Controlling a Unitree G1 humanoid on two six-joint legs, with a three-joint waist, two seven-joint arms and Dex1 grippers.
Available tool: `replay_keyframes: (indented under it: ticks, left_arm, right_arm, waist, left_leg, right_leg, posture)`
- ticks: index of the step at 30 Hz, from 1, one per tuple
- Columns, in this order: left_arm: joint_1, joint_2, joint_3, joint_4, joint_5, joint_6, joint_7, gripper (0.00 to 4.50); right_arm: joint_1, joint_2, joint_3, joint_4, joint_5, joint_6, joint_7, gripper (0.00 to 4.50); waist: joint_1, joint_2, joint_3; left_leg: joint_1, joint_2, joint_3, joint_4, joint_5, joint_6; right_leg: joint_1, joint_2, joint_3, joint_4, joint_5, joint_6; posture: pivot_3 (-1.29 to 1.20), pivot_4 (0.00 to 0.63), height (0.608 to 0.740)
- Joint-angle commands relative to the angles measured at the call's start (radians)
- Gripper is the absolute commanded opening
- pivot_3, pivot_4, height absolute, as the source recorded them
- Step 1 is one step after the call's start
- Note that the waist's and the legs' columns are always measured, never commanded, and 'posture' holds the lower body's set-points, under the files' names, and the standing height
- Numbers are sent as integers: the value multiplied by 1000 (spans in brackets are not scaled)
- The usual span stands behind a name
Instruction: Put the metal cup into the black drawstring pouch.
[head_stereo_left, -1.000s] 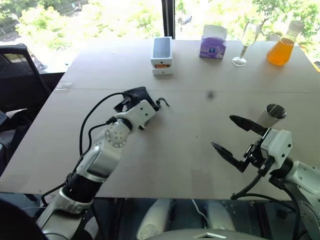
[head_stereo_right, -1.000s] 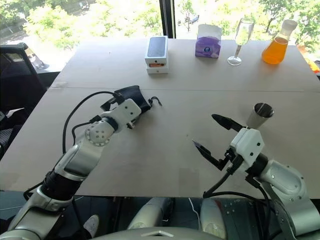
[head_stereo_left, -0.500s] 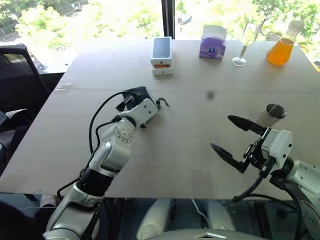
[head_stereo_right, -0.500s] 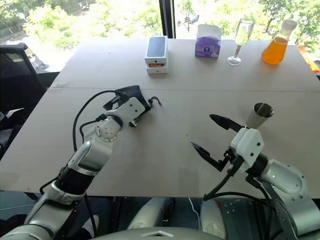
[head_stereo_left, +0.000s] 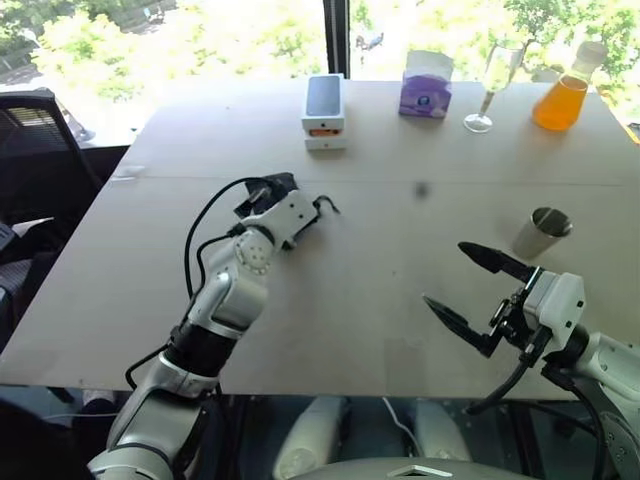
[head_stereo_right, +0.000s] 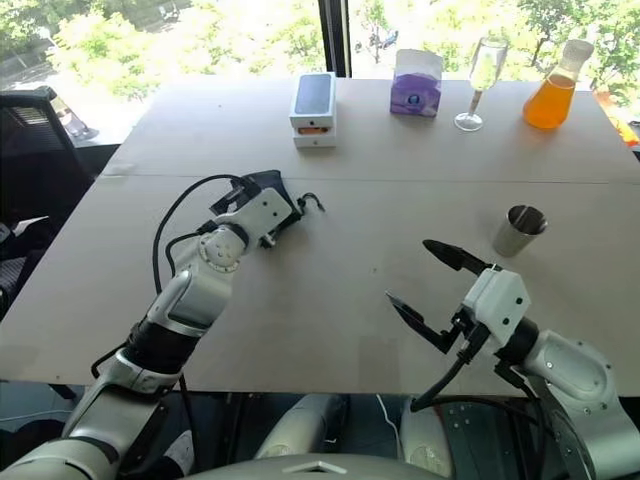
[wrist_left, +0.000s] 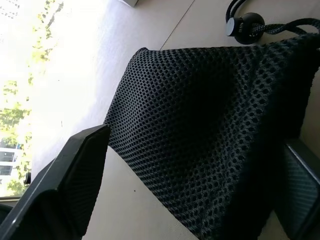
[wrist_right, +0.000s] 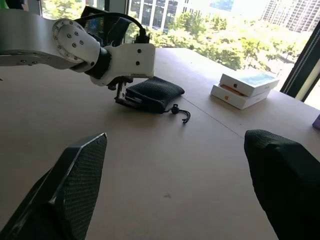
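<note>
Cup (head_stereo_left: 541, 232) stands upright on the tabletop (head_stereo_left: 380, 270), rim up, on the robot's right side, well apart from the pouch (head_stereo_right: 262, 196) on the left. Likely light, rigid steel, smooth and tapered, so slippery under hard fingers; best taken across the wall a bit below the rim, squeeze square so it doesn't squirt out or tip. Not fragile.

Pouch lies flat on the tabletop, black mesh fabric, cord and toggle (wrist_left: 243, 26) trailing off one end. Soft, limp, will sag and fold when lifted; the mouth won't stay open by itself. Probably best pinched at the fabric edge near the cord end so the opening can be presented to the cup.

Left claw (wrist_left: 190, 185) is at the pouch, jaws apart with mesh between them, one finger (wrist_left: 75, 170) on each side; fabric looks close to or brushing the fingers, firm grip can't be confirmed, looks not yet clamped.

Right claw (head_stereo_left: 462, 292) hangs wide open over bare tabletop, holding nothing, near the cup but short of it, not touching.
</note>
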Motion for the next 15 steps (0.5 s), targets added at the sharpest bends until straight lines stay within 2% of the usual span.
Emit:
replay_keyframes:
  ticks: [1,2,8,9,11,15]
  left_arm:
    - [-35,-15,-15,64,1,8,-38,3040]
    - [-44,-18,-9,77,-6,9,-49,2837]
    - [-117,-61,83,135,-149,167,-194,233]
    - [-153,-77,118,135,-211,262,-249,85]
    - [-210,-93,162,133,-299,409,-317,85]
    - [-372,-132,261,138,-491,826,-407,85]
  right_arm:
    - [25,8,-32,-38,-3,-34,-10,4500]
    - [33,9,-33,-49,-5,-30,-18,4500]
    - [52,15,-33,-65,-39,-3,-75,4500]
    - [40,11,-33,-68,-57,17,-93,4500]
    - [22,9,-39,-74,-89,48,-129,4500]
    - [-48,-45,-110,-98,-81,241,-197,4500]
  waist:
    - [-1,0,0]
    - [-1,0,0]
    - [-2,0,0]
    - [-4,0,0]
    - [-3,0,0]
    - [-3,-1,0]
  left_leg:
    - [0,0,0,1,0,0]
    - [0,0,0,1,0,0]
    - [1,0,0,4,0,0]
    - [1,0,0,5,0,0]
    - [0,0,0,8,0,0]
    - [-1,-1,-1,12,0,0]
  right_leg:
    - [0,0,0,1,0,0]
    - [0,0,0,1,0,0]
    - [0,0,0,7,0,0]
    - [0,1,0,9,0,0]
    - [0,2,0,11,0,0]
    - [0,3,-1,11,0,1]
  posture:
    - [0,150,740]
    - [0,150,740]
    - [0,150,740]
    - [0,150,740]
    - [0,150,740]
    - [0,150,740]
